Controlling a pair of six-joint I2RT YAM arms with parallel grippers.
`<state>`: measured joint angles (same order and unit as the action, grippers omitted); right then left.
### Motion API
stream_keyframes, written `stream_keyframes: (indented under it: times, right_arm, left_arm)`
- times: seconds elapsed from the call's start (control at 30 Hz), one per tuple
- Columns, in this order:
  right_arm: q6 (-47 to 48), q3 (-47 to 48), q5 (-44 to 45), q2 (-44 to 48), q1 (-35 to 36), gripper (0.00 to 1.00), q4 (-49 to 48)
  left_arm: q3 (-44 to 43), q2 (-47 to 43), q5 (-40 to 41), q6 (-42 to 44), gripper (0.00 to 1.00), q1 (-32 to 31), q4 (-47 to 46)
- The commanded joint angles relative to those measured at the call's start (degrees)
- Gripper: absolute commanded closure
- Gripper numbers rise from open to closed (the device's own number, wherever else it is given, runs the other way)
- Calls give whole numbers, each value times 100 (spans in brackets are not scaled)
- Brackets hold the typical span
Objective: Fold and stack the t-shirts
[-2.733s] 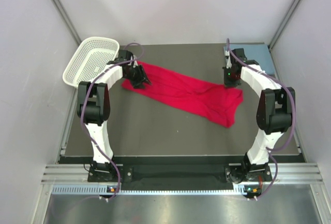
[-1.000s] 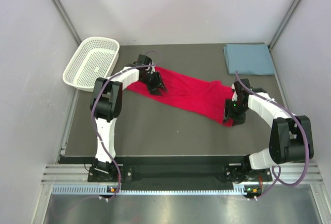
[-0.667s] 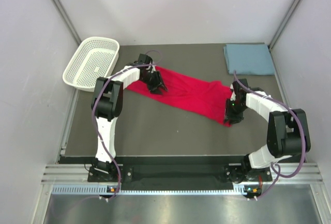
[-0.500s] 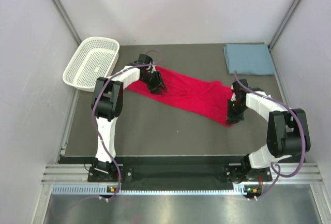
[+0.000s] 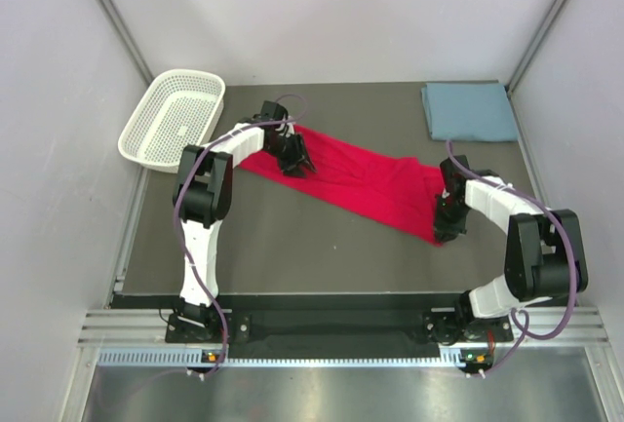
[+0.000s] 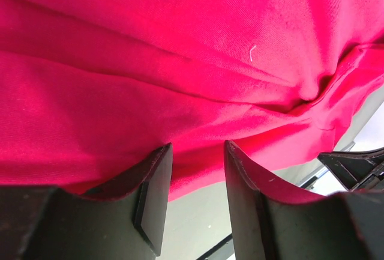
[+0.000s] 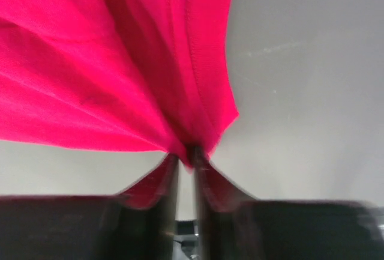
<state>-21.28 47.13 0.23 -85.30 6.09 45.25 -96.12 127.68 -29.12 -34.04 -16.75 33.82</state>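
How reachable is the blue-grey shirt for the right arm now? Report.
Probably not yet: the right gripper is shut on the red shirt. Bare table lies between it and the blue-grey shirt.

Top camera sits high behind the arm bases (image 5: 200,323), looking down over the whole table (image 5: 292,247). Both wrist cameras peer forward past their own fingers (image 6: 153,194), pressed right up close against the red shirt (image 5: 351,180), which all three views share.
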Motion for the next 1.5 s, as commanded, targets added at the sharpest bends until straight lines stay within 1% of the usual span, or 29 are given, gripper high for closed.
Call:
stream_keyframes:
  times: [0.0,0.03,0.1,0.17,0.2,0.23,0.27,0.3,0.33,0.37,0.4,0.47,0.5,0.53,0.6,0.63,0.73,0.8,0.9,1.23,1.3,1.47]
  right_arm:
    - [140,181,197,83,-117,80,422]
    - [194,260,179,127,-117,66,449]
    - [369,628,231,162,-117,56,519]
    - [484,963,136,145,-108,49,502]
    - [536,1304,66,101,-99,48,441]
    - [554,1481,-5,-12,-90,47,414]
    - [555,1831,-232,-100,-81,46,423]
    - [537,1991,-330,-179,-81,46,458]
    - [520,2141,-426,-346,-81,46,536]
    - [458,2360,-653,-399,-81,46,546]
    - [423,2423,-769,-435,-81,46,555]
    - [327,2528,-1067,-409,-81,46,589]
    - [309,2546,-1138,-365,-81,45,633]
    - [300,2538,-1183,-226,-73,45,660]
    - [326,2433,-1174,-58,-73,45,721]
    - [361,2389,-1140,99,-73,44,739]
    - [528,2152,-937,372,-64,44,871]
    - [590,1897,-884,513,-73,44,845]
    - [616,1598,-919,777,-81,44,783]
    - [713,1167,-823,1305,-90,44,783]
    - [722,1114,-831,1323,-90,44,783]
    - [739,1070,-858,1331,-90,44,757]
  left_arm:
    - [-4,47,504,433,54,23,230]
    - [-21,-84,504,477,53,23,247]
    - [-39,-234,565,600,49,23,344]
    - [-30,-514,653,705,46,23,353]
    - [-30,-585,575,723,43,23,309]
    - [-13,-717,401,758,42,23,196]
    - [14,-761,146,794,42,14,12]
    - [23,-788,-126,803,42,-3,-442]
    - [-21,-780,-424,864,42,-47,-621]
    - [-91,-736,-497,925,42,-160,-770]
    - [-318,-579,-515,969,42,-240,-955]
    - [-504,-429,-296,952,42,-494,-1210]
    - [-513,-384,-235,891,42,-583,-1742]
    - [-479,-314,-217,751,42,-670,-2052]
    - [-557,-174,-76,619,44,-908,-2397]
    - [-827,36,-41,505,45,-1039,-2424]
    - [-1250,423,3,469,46,-1303,-2424]
    - [-1304,582,108,495,46,-1418,-2547]
    - [-1252,855,196,390,46,-1524,-2705]
    - [-988,969,425,372,48,-1559,-2855]
    - [-1023,1039,425,328,49,-1577,-2855]
    - [-1137,1154,390,161,58,-1603,-2881]
